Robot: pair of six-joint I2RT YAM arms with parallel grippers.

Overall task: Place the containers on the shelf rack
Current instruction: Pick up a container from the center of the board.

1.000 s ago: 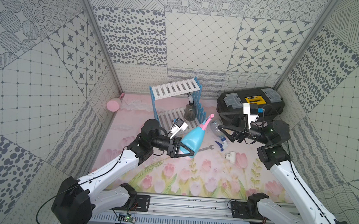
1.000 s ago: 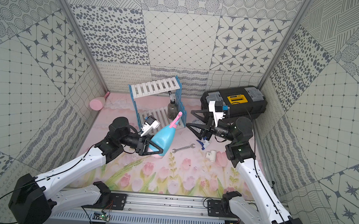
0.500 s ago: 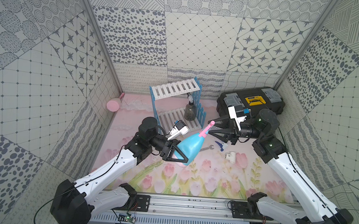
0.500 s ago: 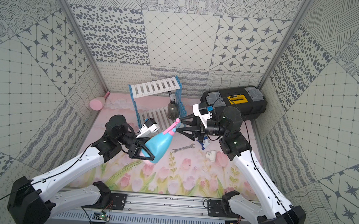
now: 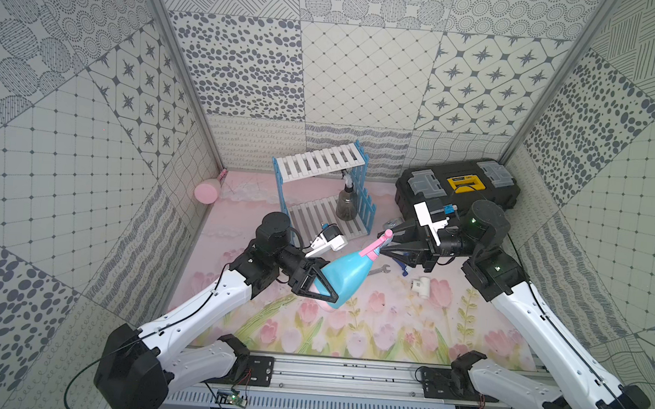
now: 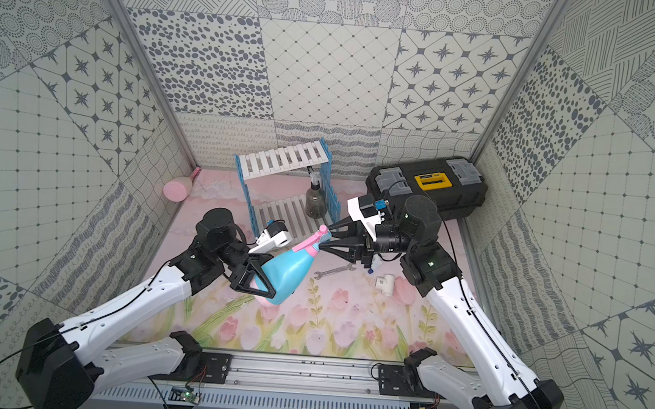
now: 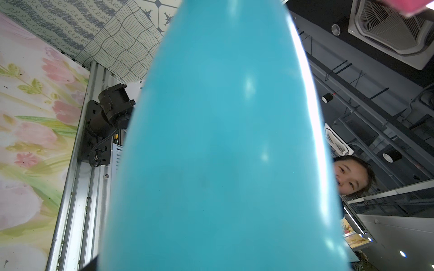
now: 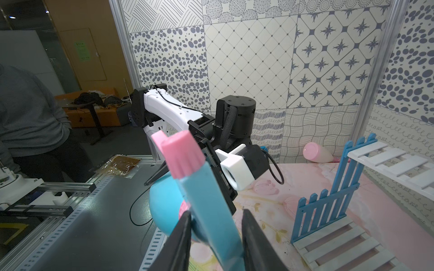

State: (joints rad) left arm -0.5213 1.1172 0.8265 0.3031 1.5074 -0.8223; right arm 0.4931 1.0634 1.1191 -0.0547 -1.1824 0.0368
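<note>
Teal spray bottle [image 7: 223,140] swamps the left wrist view, blotting out the left gripper [image 5: 330,282]. Clear bottle [image 5: 394,223] mostly hidden behind the right gripper [image 5: 382,245]; jaws pinching the teal neck? Can't tell.

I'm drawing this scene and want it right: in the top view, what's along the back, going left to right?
Along the back: pink bottle → shelf rack → black toolbox. Left out: the dark bottle and the teal bottle, which overlap the rack.

Both top views look down from high at the front, sharing the whole tabletop [image 5: 388,328]. Left wrist view sits hard against the bottle [image 7: 223,140], seemingly facing outward; right wrist view nears bottle and rack [image 8: 345,169]
</note>
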